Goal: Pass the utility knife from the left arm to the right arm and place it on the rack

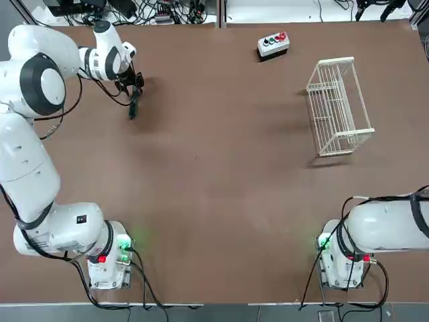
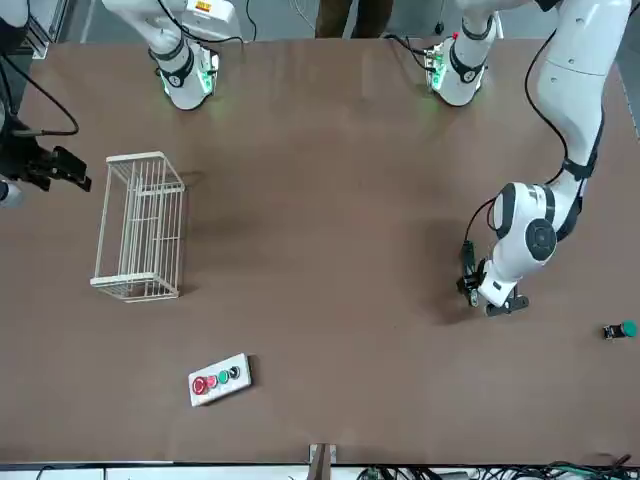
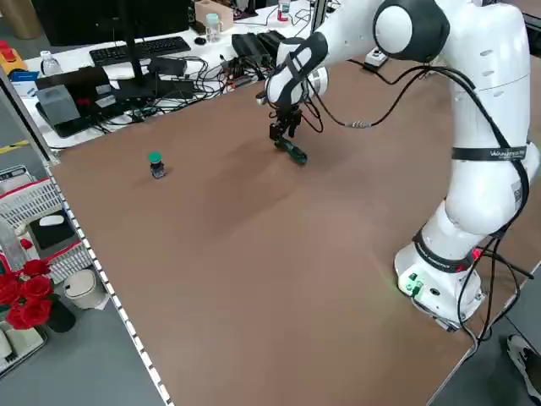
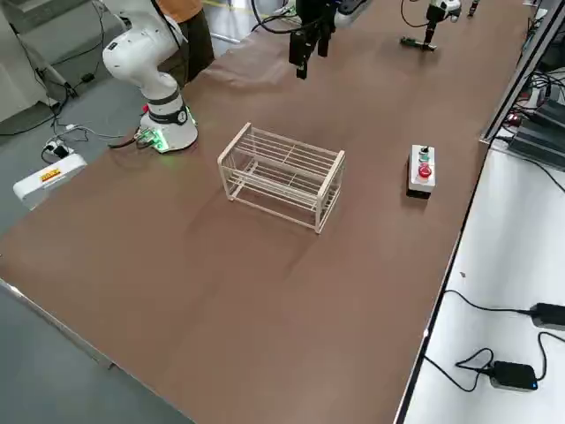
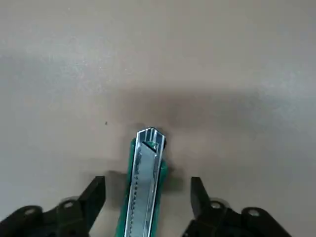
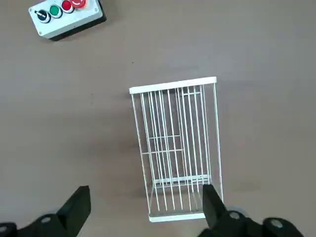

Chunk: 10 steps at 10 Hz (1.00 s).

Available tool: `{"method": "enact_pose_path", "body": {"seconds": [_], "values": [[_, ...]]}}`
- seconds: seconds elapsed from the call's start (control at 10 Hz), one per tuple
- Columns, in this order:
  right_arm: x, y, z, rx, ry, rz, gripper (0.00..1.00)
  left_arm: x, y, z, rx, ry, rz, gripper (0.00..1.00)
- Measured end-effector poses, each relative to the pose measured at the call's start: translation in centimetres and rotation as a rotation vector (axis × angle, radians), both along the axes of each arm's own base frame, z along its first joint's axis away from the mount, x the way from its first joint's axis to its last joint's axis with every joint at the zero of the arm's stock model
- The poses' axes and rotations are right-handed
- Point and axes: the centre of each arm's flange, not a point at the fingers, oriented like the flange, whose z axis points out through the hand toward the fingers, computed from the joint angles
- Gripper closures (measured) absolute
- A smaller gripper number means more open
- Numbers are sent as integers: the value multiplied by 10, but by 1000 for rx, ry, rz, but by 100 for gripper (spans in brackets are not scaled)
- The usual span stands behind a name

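Over at the far left of the table, the left gripper (image 5: 148,180) is down around the utility knife (image 5: 144,182), its two fingers parted, one on each side of the green-and-metal handle, with a gap showing on both sides. I wouldn't call that a grip; it looks to me like they're lining up across the narrow width so the flats can pinch it. Whether the knife rests fully on the table, I can't tell.

The right gripper (image 6: 147,186) hangs on the right, above the table, fingers wide apart with nothing between them, presumably left ready for the handover. Below its camera is the white wire rack (image 1: 340,107), on the right side, its bars leaving gaps a slim knife might poke through or catch on.

The push-button box (image 1: 273,44) sits beyond the rack and to its left, worth clearing on a low pass. A green-capped vial (image 2: 620,330) stands out at the far left, away from the route. Somebody's legs (image 2: 355,14) show past the near edge, between the arm bases.
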Motion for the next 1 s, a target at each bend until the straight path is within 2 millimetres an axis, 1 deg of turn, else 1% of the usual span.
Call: {"method": "enact_pose_path", "body": {"seconds": [0.1,0.2,0.6,0.8,0.9,1.0], "values": [[0,3,1,0,-2,6,0,0,0,0,0,-1,0,27],[-1,7,2,0,-4,12,0,0,0,0,0,-1,0,34],[-4,8,8,0,-14,15,0,-2,-1,-7,-2,11,-2,36],[-4,8,8,0,-15,15,0,-1,-1,-7,-2,10,-2,42],[-4,8,8,0,-15,15,0,0,-1,-6,-2,7,-2,47],[-4,8,9,0,-15,15,0,2,-1,-4,-2,2,-1,62]]}}
